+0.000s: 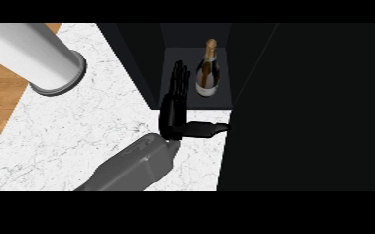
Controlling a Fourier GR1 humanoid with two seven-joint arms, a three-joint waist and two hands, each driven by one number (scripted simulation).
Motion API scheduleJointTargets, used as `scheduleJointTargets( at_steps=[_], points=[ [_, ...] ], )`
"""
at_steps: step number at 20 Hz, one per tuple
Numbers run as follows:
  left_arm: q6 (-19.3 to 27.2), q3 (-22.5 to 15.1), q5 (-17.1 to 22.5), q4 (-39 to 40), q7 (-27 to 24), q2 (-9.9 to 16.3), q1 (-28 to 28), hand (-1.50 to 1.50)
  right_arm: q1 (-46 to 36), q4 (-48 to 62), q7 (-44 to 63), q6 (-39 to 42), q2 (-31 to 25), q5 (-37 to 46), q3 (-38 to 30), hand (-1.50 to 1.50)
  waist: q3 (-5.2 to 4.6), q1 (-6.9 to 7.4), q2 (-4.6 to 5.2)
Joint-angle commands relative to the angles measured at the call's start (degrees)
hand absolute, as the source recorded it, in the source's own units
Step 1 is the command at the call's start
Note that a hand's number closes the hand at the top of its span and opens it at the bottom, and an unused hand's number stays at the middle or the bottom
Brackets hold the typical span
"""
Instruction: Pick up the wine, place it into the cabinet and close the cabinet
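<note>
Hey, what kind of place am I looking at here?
Most likely a kitchen: a white marble counter, a dark open cabinet with a wine bottle standing inside, and a wooden floor beyond the counter's edge.

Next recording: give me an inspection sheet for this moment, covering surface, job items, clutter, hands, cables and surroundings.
Surface: white marbled counter, wooden floor strip at the left edge.
Job's things: wine bottle stands upright inside the dark cabinet; cabinet door not yet closed.
Clutter: large white cylinder at the upper left of the counter.
Hands: one hand at the cabinet opening, fingers straight, left of the bottle and not holding it; which hand it is cannot be told. No other hand seen.
Cables: nothing seen.
Surroundings: nothing seen beyond the cabinet.
</note>
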Motion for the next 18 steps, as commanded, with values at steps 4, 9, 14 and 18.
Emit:
scheduleJointTargets(
  at_steps=[4,9,14,18],
  points=[
    [-4.6,0.2,-6.3,-11.8,4.5,9.5,5.4,-1.5,-1.4,3.2,-2.8,1.2,-1.2,-0.6,-3.0,-1.5,0.02,0.17,0.08],
    [-3.5,-0.7,-10.1,-25.4,5.7,16.1,15.4,-1.5,2.1,-2.8,-0.7,2.2,-2.7,-1.9,-3.3,-1.5,0.02,0.14,-0.04],
    [-4.9,0.5,-11.0,-37.3,10.7,24.9,16.4,-1.5,2.2,-3.5,1.2,6.1,-4.4,-4.3,0.8,1.5,0.02,0.52,-0.14],
    [-4.6,-1.3,-13.7,-45.8,10.3,28.9,22.8,1.5,6.5,-1.8,-3.4,13.0,-7.5,-8.6,-0.9,1.5,0.08,0.49,-0.09]
  ],
)
